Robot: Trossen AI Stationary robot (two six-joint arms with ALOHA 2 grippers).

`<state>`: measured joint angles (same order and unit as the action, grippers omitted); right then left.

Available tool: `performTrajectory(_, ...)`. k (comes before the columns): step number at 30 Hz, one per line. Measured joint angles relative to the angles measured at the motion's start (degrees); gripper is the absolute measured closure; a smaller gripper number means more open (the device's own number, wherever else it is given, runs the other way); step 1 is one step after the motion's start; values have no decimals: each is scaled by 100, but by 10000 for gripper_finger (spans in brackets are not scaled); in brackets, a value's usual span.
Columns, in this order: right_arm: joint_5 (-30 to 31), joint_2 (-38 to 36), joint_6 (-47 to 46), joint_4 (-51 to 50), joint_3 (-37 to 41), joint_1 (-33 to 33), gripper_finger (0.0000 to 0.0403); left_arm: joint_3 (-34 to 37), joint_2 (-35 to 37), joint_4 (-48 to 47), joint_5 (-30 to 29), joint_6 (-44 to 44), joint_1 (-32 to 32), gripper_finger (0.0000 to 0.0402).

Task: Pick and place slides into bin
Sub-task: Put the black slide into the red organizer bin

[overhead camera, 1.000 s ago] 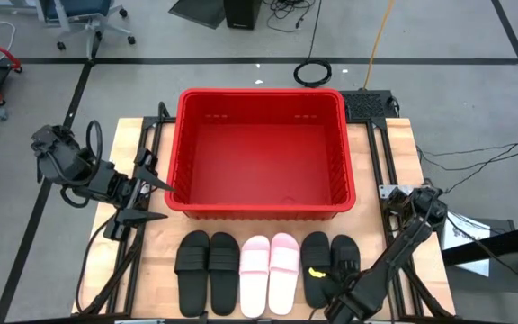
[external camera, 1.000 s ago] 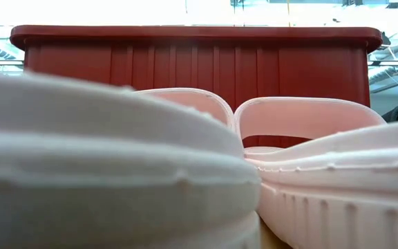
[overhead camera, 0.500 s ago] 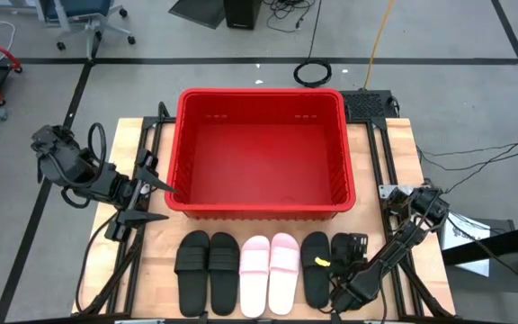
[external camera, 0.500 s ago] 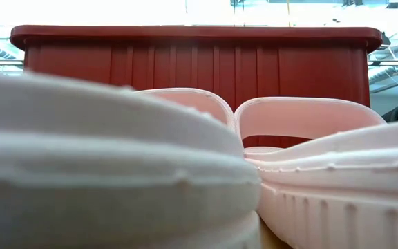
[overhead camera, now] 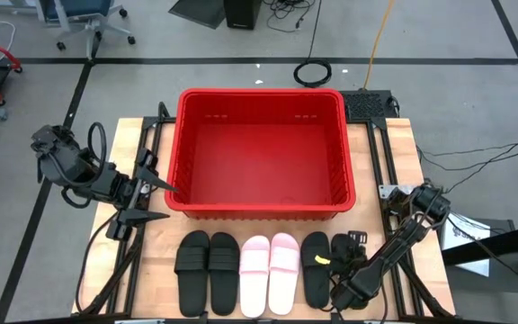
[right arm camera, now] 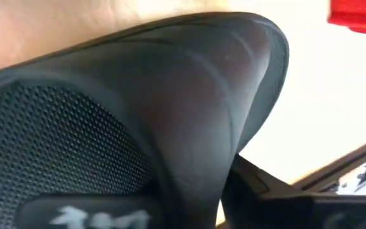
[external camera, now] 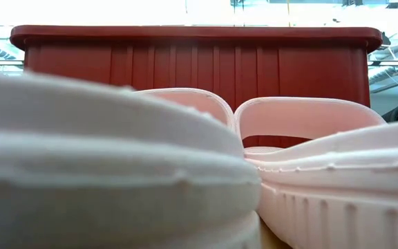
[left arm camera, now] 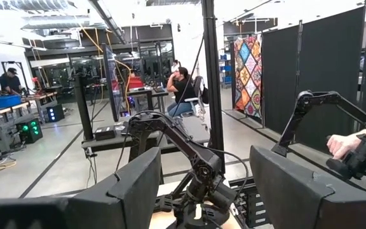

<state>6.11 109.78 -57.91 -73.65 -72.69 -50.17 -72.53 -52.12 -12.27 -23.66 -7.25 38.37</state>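
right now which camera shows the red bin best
The high view: it takes in the whole bin, rim, walls and bare floor. The low view shows only its front wall behind pink slides. The right wrist view catches one red corner; the left wrist view shows none.

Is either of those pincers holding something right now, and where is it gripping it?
The left pincer holds nothing. The right pincer is down on the rightmost black slide, close by its strap; whether it grips it cannot be told.

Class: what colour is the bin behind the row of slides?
Red; the bin shows best in the high view.
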Motion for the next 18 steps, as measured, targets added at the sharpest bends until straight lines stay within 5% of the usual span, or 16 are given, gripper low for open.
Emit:
performTrajectory(4,9,-41,2,12,0,0,395,1,-2,0,0,0,1,153)
performTrajectory(18,-1,-46,7,-80,-11,0,396,2,0,0,2,2,0,153)
